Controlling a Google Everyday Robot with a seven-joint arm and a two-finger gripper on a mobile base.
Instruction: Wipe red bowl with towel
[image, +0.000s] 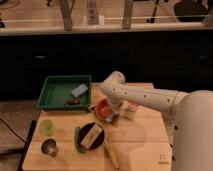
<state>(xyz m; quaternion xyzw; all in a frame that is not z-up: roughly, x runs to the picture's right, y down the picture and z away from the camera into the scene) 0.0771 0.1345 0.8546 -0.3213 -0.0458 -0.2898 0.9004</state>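
The gripper hangs low at the near right rim of the red bowl, touching it or just above it. Whether it is open or closed cannot be told, and the towel cannot be made out for certain.

The red bowl sits upright on the wooden table. It looks small, stiff and light, probably plastic, so a sideways wipe is likely to push it across the smooth wood unless the pressure goes straight down into its hollow. The towel should be soft and limp, best pinched at a bunched fold so that a pad of cloth hangs below the tips.

A white cup stands just right of the red bowl and could be knocked. A green tray lies to its left, and a dark bowl sits in front of it.
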